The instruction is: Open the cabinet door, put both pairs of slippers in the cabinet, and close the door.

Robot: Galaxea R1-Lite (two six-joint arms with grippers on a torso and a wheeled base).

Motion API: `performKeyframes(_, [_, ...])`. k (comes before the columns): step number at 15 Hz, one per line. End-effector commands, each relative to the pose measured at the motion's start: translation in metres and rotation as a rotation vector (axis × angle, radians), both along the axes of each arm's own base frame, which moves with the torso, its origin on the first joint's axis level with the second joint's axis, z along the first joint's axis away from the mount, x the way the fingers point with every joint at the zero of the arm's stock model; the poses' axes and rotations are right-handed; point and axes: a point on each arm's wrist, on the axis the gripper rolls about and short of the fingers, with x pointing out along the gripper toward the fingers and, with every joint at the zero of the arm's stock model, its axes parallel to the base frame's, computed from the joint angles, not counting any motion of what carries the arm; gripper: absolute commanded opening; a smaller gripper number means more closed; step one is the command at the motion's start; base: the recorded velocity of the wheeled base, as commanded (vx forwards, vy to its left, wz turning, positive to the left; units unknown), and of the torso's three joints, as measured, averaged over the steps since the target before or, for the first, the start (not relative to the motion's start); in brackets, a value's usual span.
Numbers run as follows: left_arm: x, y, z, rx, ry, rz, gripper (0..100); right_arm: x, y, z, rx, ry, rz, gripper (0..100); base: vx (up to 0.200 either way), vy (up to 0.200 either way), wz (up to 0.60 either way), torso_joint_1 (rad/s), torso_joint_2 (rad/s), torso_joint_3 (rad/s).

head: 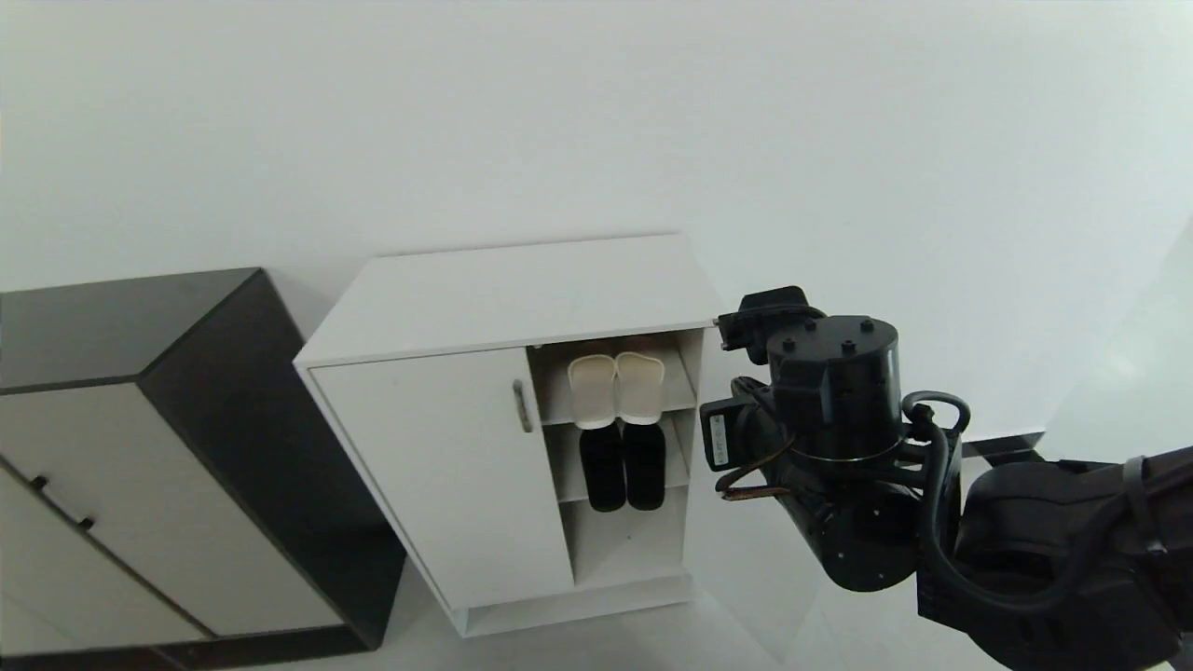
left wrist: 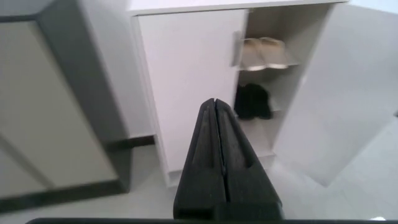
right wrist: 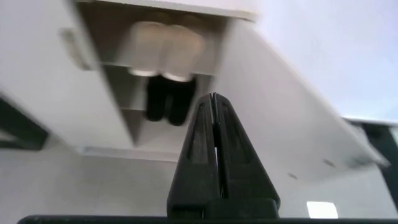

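A dark cabinet [head: 233, 410] with a glossy black top and side and a pale matt front is seen to the left of the white cabinet [head: 522, 289]. Two small black knobs [head: 37, 483] are fitted on its front.

The white cabinet is a smooth, flat-panelled box. Its left door [head: 438, 475] is shut and carries a slim vertical metal handle [head: 522, 405]. Its right door [left wrist: 336, 106] is swung open.

Inside the white cabinet, the white slippers [head: 615, 387] are laid side by side on the upper shelf. The black slippers [head: 623, 475] are laid on the shelf directly below.

The right arm [head: 839, 419] is held just right of the open compartment. It bears a white label [head: 719, 440] with print too small to read.

The left pincer [left wrist: 215, 102] is held before the left door with its fingers pressed together and nothing gripped. The right pincer [right wrist: 214, 98] is likewise closed and unladen before the open compartment.
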Motion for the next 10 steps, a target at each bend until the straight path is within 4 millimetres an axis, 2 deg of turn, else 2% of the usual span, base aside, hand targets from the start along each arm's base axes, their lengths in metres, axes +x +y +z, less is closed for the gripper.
performKeyframes(1, [0.000,0.000,0.000,0.000,0.000,0.000,0,0.006,-0.003,-0.002,-0.004,0.003,-0.018,0,0.000,0.000,-0.60,-0.002,0.00,-0.002])
performKeyframes(3, [0.000,0.000,0.000,0.000,0.000,0.000,0,0.017,-0.009,-0.003,-0.003,0.002,-0.052,0,0.000,0.000,-0.60,0.005,0.00,0.005])
performKeyframes(6, [0.000,0.000,0.000,0.000,0.000,0.001,0,0.043,-0.028,0.000,0.022,-0.024,-0.063,0,0.000,0.000,0.00,0.000,0.00,0.000])
performKeyframes(9, [0.000,0.000,0.000,0.000,0.000,0.001,0,0.075,-0.042,0.014,0.100,-0.015,-0.140,0,0.000,0.000,0.00,0.000,0.00,0.000])
performKeyframes(10, [0.000,0.000,0.000,0.000,0.000,0.001,0,0.081,-0.044,0.019,0.133,0.009,-0.154,0,0.000,0.000,0.00,0.000,0.00,0.000])
